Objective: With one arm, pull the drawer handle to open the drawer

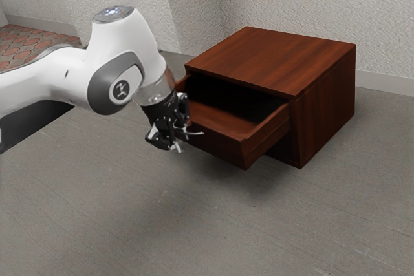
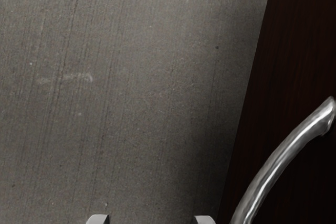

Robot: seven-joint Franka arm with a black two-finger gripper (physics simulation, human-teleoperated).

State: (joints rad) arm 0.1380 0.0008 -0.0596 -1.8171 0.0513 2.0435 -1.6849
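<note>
The scene contains one arm (image 1: 77, 79), one gripper (image 1: 169, 141), one cabinet (image 1: 272, 56), one drawer (image 1: 265, 139) and one handle (image 1: 194, 133). The cabinet is a dark wooden box standing on the grey floor (image 1: 129, 211) near the wall, toward the exterior view's right. Its single drawer is partly open: it projects from the cabinet body toward the arm, and its inside shows from above. The one silver handle is fixed to the drawer front, on the face turned toward the arm. The arm enters from the exterior view's left and ends at that front, with the gripper directly in front of the drawer and right at the handle; that view does not show whether they touch. In the wrist view the gripper (image 2: 150, 219) is released: two fingertips (image 2: 98, 219) show, standing well apart, with bare floor (image 2: 131, 77) between them and nothing held. In the same view the handle (image 2: 283, 163) appears as one curved metal bar against the dark drawer front (image 2: 299, 51). It lies outside the gap between the fingers, just beside one of them, and no contact with it can be confirmed. A patch of red patterned flooring (image 1: 19, 43) lies behind the arm at the exterior view's upper left.
</note>
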